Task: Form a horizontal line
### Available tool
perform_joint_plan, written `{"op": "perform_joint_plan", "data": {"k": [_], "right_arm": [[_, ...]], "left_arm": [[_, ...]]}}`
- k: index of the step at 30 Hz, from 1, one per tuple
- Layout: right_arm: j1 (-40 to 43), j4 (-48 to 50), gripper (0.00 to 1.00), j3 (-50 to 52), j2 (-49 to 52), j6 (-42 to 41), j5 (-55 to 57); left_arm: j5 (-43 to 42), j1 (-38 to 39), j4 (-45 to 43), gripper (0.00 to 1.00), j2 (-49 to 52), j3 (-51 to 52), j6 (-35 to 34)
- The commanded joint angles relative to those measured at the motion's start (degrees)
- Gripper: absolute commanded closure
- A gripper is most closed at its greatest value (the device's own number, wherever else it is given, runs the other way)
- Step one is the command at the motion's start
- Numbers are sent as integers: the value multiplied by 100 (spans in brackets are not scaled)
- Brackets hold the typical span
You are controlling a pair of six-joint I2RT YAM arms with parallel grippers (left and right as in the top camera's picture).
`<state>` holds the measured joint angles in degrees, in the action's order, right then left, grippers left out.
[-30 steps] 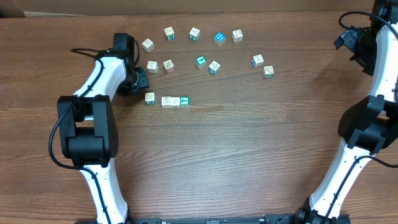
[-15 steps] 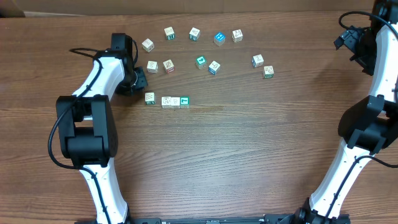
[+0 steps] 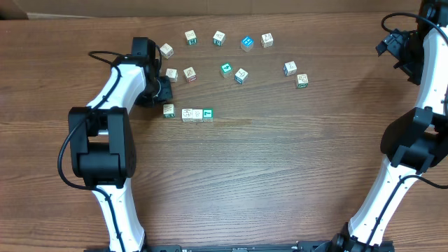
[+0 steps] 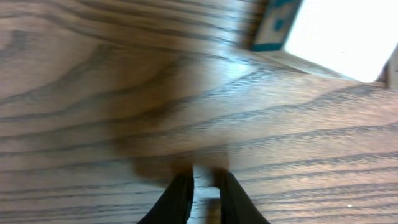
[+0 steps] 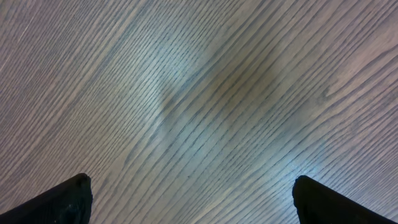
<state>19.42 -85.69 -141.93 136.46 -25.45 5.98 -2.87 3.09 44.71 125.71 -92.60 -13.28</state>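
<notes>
**A:** Start big. What's on the table (image 3: 280, 175)?

**B:** Bare wood, with an arm at each side. The right gripper (image 5: 189, 182) hangs in the upper right of the overhead frame, jaws spread wide over empty grain and holding nothing. The left gripper (image 3: 161, 89) is in the upper left, down among the cubes.

**A:** And the horizontal line (image 3: 197, 114)?

**B:** Left of centre, just below that gripper. Three cubes touch edge to edge, with the teal end cube (image 3: 208, 113) at the right. A fourth pale cube (image 3: 169, 110) sits to their left, a small gap away and a shade higher in the frame.

**A:** How is the left tool set?

**B:** Narrow. In its wrist view the fingertips (image 4: 181, 186) are almost together with nothing between them. A bright pale cube with a teal side (image 4: 336, 37) shows at the upper right; I can't tell which cube it is.

**A:** So what's the step?

**B:** My guess is nudging the stray cube into the row. Push low and square on its left face, slowly, so the three don't skew, and keep clear of the loose cubes (image 3: 241, 75) above.

**A:** Any containers?

**B:** None in view.
</notes>
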Motion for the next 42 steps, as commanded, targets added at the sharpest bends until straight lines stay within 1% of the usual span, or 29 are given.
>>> {"op": "perform_joint_plan", "data": {"k": [1, 16, 22, 35, 42], "right_arm": [[20, 11, 0, 17, -96, 24, 11], [20, 11, 0, 17, -96, 24, 11], [20, 11, 0, 20, -96, 24, 13], [20, 11, 0, 17, -96, 24, 11], [20, 11, 0, 17, -96, 24, 13]], "left_arm": [[-166, 96, -9, 85, 138, -11, 131], [-170, 111, 463, 93, 138, -11, 129], [-461, 111, 509, 94, 138, -11, 175], [-481, 136, 428, 94, 138, -11, 153], [-704, 247, 400, 94, 138, -11, 149]]}}
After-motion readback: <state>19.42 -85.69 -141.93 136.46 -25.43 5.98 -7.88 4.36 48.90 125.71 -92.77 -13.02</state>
